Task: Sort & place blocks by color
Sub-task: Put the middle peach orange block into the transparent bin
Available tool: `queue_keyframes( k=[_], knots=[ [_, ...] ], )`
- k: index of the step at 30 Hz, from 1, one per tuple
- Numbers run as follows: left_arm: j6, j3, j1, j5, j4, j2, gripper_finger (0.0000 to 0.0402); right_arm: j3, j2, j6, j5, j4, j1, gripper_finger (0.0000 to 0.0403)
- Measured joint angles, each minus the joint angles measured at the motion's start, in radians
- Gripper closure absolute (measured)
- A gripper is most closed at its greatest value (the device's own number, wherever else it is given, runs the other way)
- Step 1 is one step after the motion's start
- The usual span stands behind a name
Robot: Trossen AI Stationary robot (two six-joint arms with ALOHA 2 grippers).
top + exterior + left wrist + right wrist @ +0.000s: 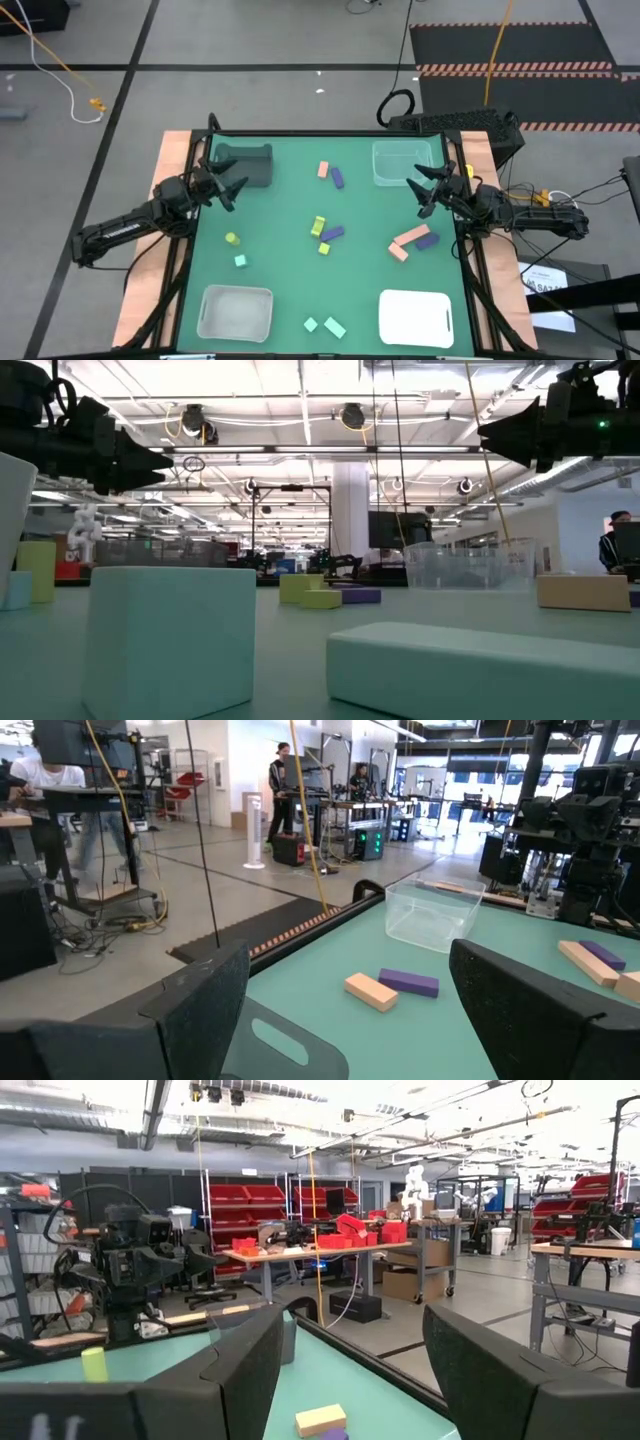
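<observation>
High view: four bins (236, 311) hold no blocks (331, 233); the left arm's jaws gape wide, the right arm's are part open, both holding nothing.

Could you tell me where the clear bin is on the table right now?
In the high view, the clear bin sits at the far right of the table, just left of the right gripper.

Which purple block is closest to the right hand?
The purple block touching the long pink bar, just below the right hand. The other two purple ones lie nearer the table's middle.
</observation>
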Motion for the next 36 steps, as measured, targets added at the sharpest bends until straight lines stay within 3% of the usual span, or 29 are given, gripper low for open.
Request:
queue_keyframes(
  k=[16,28,36],
  knots=[
    [0.000,0.000,0.000,0.000,0.000,0.000,0.0055,0.000,0.016,0.132,-0.029,0.007,0.000,0.0168],
    [0.000,0.000,0.000,0.000,0.000,0.000,0.0055,0.005,0.133,0.132,-0.029,0.001,0.000,0.0168],
    [0.000,0.000,0.000,0.000,0.000,0.000,0.0055,0.103,0.228,0.123,-0.029,-0.076,0.000,0.0168]
  ],
)
